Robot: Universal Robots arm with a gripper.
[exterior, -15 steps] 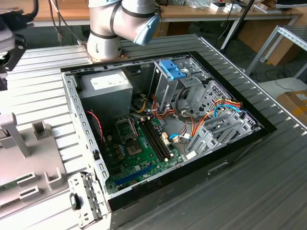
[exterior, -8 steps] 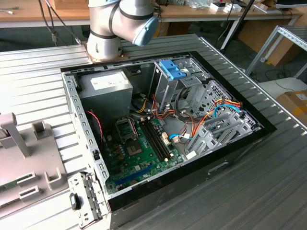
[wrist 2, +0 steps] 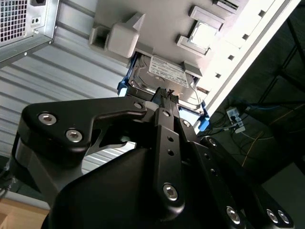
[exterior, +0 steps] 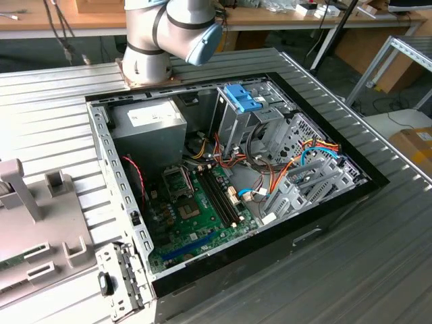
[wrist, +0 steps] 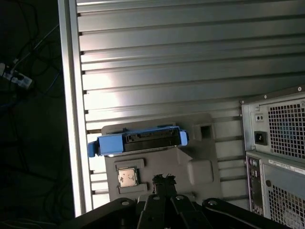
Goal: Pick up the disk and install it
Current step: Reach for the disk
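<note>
While the claw (wrist 2: pixel 164 94) is hovering shut and empty above the disk (wrist 2: pixel 167 76), any unopened descent is likely risking jabbing its top.

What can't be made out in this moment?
- Near edge of disk: second wrist view, gripper covers it.
- Height of gripper over disk: neither wrist view settles it.
- Upper arm: cut by exterior view's top edge.
- Far side of fixture: cut by exterior view's left edge.

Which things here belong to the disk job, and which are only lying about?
Belong to the job: the disk in its blue frame on the grey tray; the claw; the open computer case.
Lying about: the processor chip; the power strip; the cardboard box.
</note>
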